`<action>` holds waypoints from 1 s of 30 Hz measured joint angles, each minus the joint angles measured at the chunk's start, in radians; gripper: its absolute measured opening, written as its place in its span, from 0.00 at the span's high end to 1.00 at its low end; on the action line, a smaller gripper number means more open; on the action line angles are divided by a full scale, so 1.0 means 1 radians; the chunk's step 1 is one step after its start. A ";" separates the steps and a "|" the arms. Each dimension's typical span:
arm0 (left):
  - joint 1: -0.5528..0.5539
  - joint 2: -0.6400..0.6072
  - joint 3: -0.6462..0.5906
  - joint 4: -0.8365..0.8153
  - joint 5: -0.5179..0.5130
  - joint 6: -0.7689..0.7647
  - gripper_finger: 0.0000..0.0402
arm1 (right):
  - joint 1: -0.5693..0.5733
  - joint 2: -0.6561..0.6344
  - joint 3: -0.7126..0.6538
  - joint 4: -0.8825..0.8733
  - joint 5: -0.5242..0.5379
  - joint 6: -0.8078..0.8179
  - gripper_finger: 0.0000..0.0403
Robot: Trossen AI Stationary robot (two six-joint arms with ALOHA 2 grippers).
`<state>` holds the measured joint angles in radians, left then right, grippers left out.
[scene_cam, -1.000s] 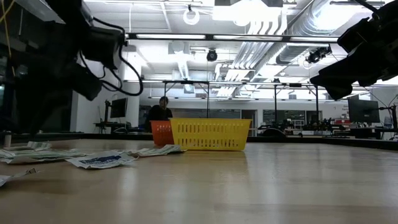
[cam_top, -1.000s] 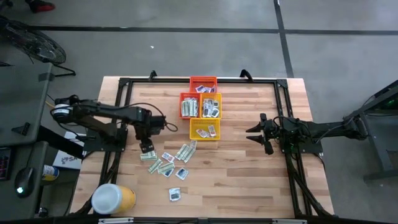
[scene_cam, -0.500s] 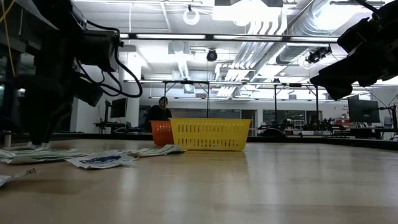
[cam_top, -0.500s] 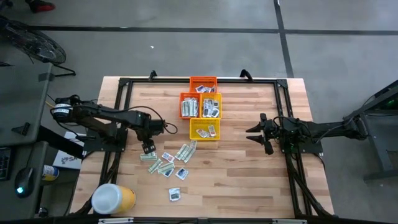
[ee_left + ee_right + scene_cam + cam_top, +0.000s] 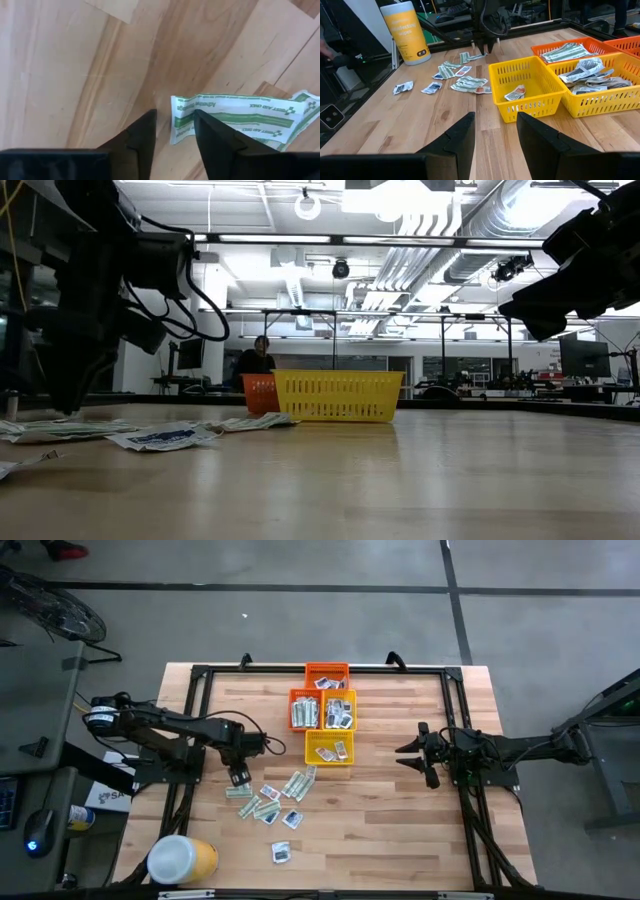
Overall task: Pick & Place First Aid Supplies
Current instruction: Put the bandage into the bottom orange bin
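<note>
A green-and-white strip packet [image 5: 240, 120] lies flat on the desk [image 5: 400, 830], its near end just in front of the left hand [image 5: 174, 131], in line with the gap between the two dark fingers [image 5: 142, 137]. The fingers stand a little apart with bare wood between them and grasp nothing. From above, the left hand [image 5: 238, 777] hangs over the far-left end of a loose scatter of packets [image 5: 268, 800] lying toward the desk's left side, nearer its front edge. One more packet [image 5: 281, 853] lies apart, closer to the front edge. A yellow tub with a white lid [image 5: 182, 860] stands at the front-left corner. Four small baskets cluster near the middle of the rear edge: a yellow basket [image 5: 329, 748] nearest the scatter, two [image 5: 322, 710] behind it, and an orange one [image 5: 327, 675] at the back, all holding packets. The right hand [image 5: 408, 756] waits above the desk's right side, well apart from the packets, fingers parted and empty
</note>
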<state>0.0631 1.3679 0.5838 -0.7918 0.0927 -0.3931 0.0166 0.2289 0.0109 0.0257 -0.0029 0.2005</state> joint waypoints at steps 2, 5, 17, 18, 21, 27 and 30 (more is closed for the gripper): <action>0.000 0.002 0.000 0.000 -0.004 0.000 0.71 | 0.000 0.000 0.000 0.000 0.000 0.000 0.65; 0.000 0.003 -0.001 0.000 -0.009 0.000 0.76 | 0.000 0.000 0.000 0.000 0.000 0.000 0.65; 0.000 0.005 0.020 -0.019 -0.036 -0.004 0.99 | 0.000 0.000 0.000 0.000 0.000 0.000 0.65; 0.000 0.006 0.031 -0.028 -0.041 -0.004 0.99 | 0.000 0.000 0.000 0.000 0.000 0.000 0.65; 0.001 0.010 0.072 -0.030 -0.047 0.010 0.99 | 0.000 0.000 0.000 0.000 0.000 0.000 0.65; 0.001 0.008 0.168 -0.034 -0.097 0.054 1.00 | 0.000 0.000 0.000 0.000 0.000 0.000 0.65; 0.002 0.007 0.210 -0.043 -0.107 0.077 1.00 | 0.000 0.000 0.000 0.000 0.000 0.000 0.65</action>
<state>0.0650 1.3754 0.7942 -0.8348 -0.0138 -0.3161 0.0166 0.2291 0.0105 0.0257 -0.0029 0.2005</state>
